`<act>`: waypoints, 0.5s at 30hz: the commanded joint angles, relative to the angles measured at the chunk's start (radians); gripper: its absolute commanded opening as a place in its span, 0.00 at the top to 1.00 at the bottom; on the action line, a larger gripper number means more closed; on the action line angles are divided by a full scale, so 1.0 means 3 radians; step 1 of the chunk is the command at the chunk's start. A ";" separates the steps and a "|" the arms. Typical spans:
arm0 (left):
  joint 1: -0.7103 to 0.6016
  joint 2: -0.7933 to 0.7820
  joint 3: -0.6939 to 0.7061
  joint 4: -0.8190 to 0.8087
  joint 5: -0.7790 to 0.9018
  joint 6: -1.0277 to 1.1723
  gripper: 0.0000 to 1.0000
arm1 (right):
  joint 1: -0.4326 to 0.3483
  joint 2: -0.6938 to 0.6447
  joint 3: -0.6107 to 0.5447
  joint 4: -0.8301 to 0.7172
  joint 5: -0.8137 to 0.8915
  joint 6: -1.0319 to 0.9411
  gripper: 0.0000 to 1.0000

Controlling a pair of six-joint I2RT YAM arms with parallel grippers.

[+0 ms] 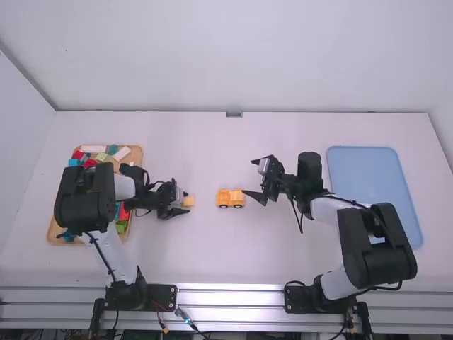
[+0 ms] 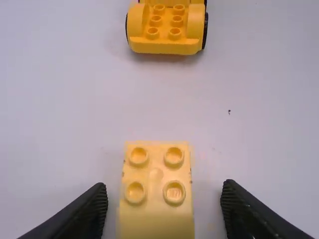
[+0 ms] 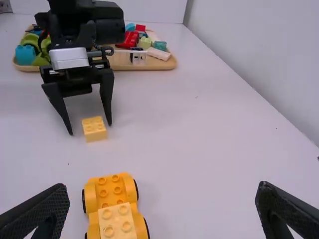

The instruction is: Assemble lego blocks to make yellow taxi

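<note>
Nearest, along the table's close edge, a metal rail (image 1: 230, 297) carries both arm bases, the left (image 1: 127, 294) and the right (image 1: 325, 294). Farther in, left of the middle, left gripper (image 1: 185, 202) low over the white table (image 1: 212, 255), fingers spread wide, gripping nothing. Between its fingertips sits a small yellow block (image 2: 156, 199), four studs up, with a gap to either finger in the left wrist view. Just beyond the block's reach toward the middle, the yellow car base (image 1: 231, 200), upright on its black wheels. Bare studs on the end facing the left gripper; a paler yellow brick (image 3: 117, 222) seated on the end toward the right arm. Block and car base stand apart. Right gripper (image 1: 248, 177) opens beside the car base and slightly farther off, fingers well parted, empty. Out at the left side, a wooden tray (image 1: 53, 230) partly under the left arm, holding mixed pieces: red, green, blue, white. Opposite, at the right side, a blue tray (image 1: 375, 184), its near part overlapped by the right arm. Farthest, a pale wall (image 1: 233, 57) behind the table's far edge.
</note>
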 commanded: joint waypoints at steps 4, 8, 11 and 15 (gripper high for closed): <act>-0.0014 0.0072 -0.0104 0.0277 0.0155 -0.0337 0.46 | -0.0009 0.0036 0.0083 -0.0013 -0.0033 0.0032 0.01; -0.0018 0.0072 -0.0164 0.0474 0.0172 -0.0490 0.51 | -0.0009 0.0036 0.0083 -0.0013 -0.0034 0.0033 0.01; -0.0019 0.0072 -0.0168 0.0463 0.0172 -0.0496 0.53 | -0.0009 0.0036 0.0083 -0.0027 -0.0033 0.0032 0.01; -0.0018 0.0072 -0.0155 0.0451 0.0175 -0.0497 0.57 | -0.0009 0.0036 0.0083 -0.0209 -0.0017 -0.0136 0.01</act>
